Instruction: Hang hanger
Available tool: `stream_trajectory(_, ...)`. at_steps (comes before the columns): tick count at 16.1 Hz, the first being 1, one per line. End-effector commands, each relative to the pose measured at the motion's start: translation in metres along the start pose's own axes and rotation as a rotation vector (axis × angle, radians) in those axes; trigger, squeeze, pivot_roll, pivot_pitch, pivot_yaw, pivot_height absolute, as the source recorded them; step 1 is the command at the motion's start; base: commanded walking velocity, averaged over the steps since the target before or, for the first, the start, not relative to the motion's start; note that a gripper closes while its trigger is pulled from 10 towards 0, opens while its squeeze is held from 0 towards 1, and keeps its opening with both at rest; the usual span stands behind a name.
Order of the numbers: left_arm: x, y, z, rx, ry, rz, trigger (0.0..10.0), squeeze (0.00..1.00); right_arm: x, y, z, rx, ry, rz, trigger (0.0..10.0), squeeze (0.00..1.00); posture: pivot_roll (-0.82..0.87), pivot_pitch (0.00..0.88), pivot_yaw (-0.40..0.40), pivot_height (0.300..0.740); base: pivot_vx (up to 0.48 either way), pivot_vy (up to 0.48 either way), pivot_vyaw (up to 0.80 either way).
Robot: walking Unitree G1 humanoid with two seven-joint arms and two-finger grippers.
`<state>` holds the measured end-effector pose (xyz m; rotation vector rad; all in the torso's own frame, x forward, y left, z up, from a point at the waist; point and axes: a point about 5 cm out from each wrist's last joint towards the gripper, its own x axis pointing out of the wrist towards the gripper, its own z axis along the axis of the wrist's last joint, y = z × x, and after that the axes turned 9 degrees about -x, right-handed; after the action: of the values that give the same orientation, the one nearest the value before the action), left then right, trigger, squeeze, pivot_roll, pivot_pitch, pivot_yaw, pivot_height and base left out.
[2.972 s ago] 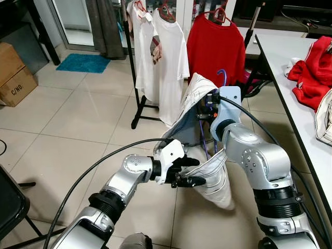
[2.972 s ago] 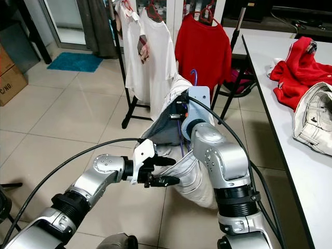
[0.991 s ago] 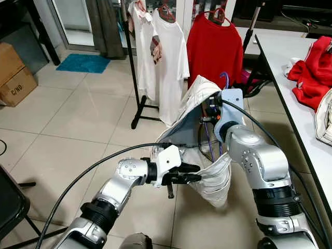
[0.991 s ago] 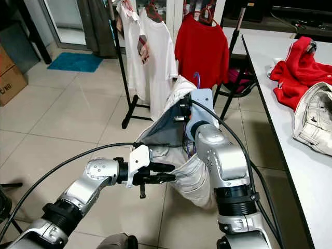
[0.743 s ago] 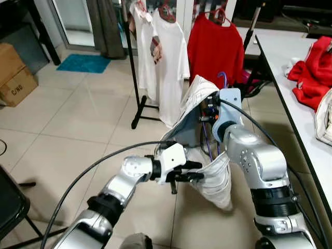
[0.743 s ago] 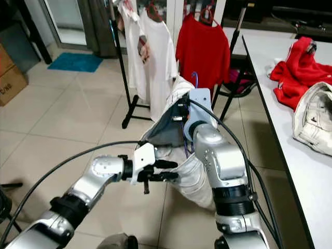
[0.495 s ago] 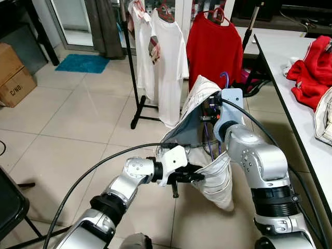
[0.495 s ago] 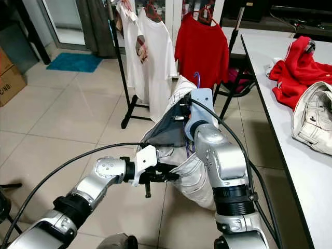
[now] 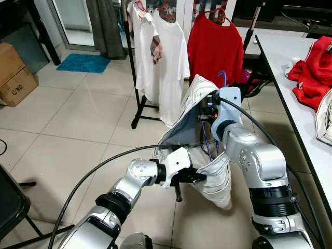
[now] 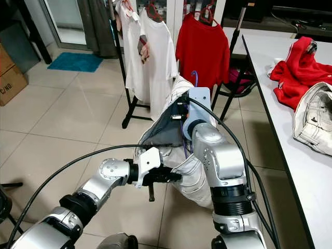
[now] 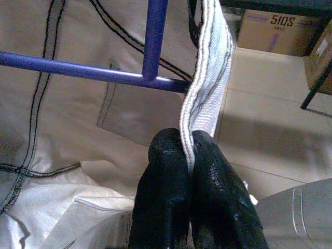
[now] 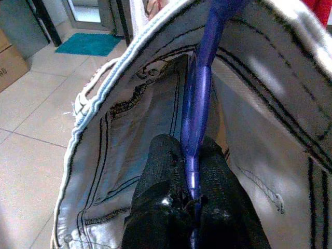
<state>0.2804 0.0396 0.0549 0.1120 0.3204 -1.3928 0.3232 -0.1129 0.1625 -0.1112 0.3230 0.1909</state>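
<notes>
My left pincer [image 11: 188,155] is clamped on the waistband of the pale jeans [image 9: 215,179], low in front of me. My right pincer [image 12: 191,155], higher, grips the blue hanger [image 12: 199,93] inside the jeans' waist. Beyond stands the clothes rack [image 9: 134,67] with white shirts [image 9: 166,57].
</notes>
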Motion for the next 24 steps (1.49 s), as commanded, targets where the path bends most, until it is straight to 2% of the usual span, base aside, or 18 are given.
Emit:
stream_trajectory(1,-0.003,0.003,0.006,0.016,-0.018,-0.004,0.0,0.0,-0.006,-0.001,0.024,0.001,-0.102,-0.002,10.0,0.0,0.04,0.024,0.033,0.74,0.0,0.0,0.0)
stream_trajectory(5,-0.012,0.005,0.007,-0.035,-0.082,-0.001,0.0,0.0,-0.005,-0.001,0.022,0.0,-0.096,-0.001,10.0,0.0,0.04,0.025,0.031,0.74,0.0,0.0,0.0)
stream_trajectory(8,-0.023,0.009,0.018,-0.052,-0.167,0.018,0.0,0.0,-0.004,-0.004,0.016,-0.025,-0.076,-0.017,10.0,0.0,0.04,0.025,0.031,0.74,0.0,0.0,0.0)
stream_trajectory(10,-0.041,0.01,0.034,-0.021,-0.233,0.035,0.0,0.0,-0.001,-0.013,-0.002,-0.059,-0.028,-0.059,10.0,0.0,0.05,0.022,0.035,0.74,0.0,0.0,0.0)
stream_trajectory(12,-0.053,0.002,0.048,0.01,-0.269,0.017,0.0,0.0,0.001,-0.021,-0.016,-0.093,0.011,-0.091,10.0,0.0,0.06,0.022,0.03,0.74,0.0,0.0,0.0)
stream_trajectory(15,-0.066,0.0,0.061,0.049,-0.291,0.047,0.0,0.0,0.004,-0.029,-0.022,-0.117,0.033,-0.107,10.0,0.0,0.06,0.02,0.027,0.74,0.0,0.0,0.0)
stream_trajectory(17,-0.076,0.006,0.059,0.051,-0.24,0.121,0.0,0.0,0.004,-0.032,-0.019,-0.108,0.022,-0.102,10.0,0.0,0.06,0.011,0.028,0.74,0.0,0.0,0.0)
stream_trajectory(19,-0.088,0.024,0.043,-0.004,-0.162,0.28,0.0,0.0,0.002,-0.035,-0.01,-0.063,-0.007,-0.081,10.0,0.0,0.06,0.005,0.029,0.74,0.0,0.0,0.0)
stream_trajectory(20,-0.093,0.033,0.036,-0.048,-0.161,0.369,0.0,0.0,0.001,-0.038,-0.006,-0.045,-0.019,-0.077,10.0,0.0,0.05,0.0,0.031,0.74,0.0,0.0,0.0)
stream_trajectory(22,-0.108,0.051,0.032,-0.082,-0.174,0.538,0.0,0.0,-0.005,-0.045,-0.002,-0.042,-0.027,-0.075,10.0,0.0,0.05,0.0,0.031,0.74,0.0,0.0,0.0)
stream_trajectory(24,-0.114,0.057,0.029,-0.138,-0.206,0.582,0.0,0.0,-0.011,-0.055,-0.004,-0.062,-0.014,-0.072,10.0,0.0,0.04,0.0,0.031,0.74,0.0,0.0,0.0)
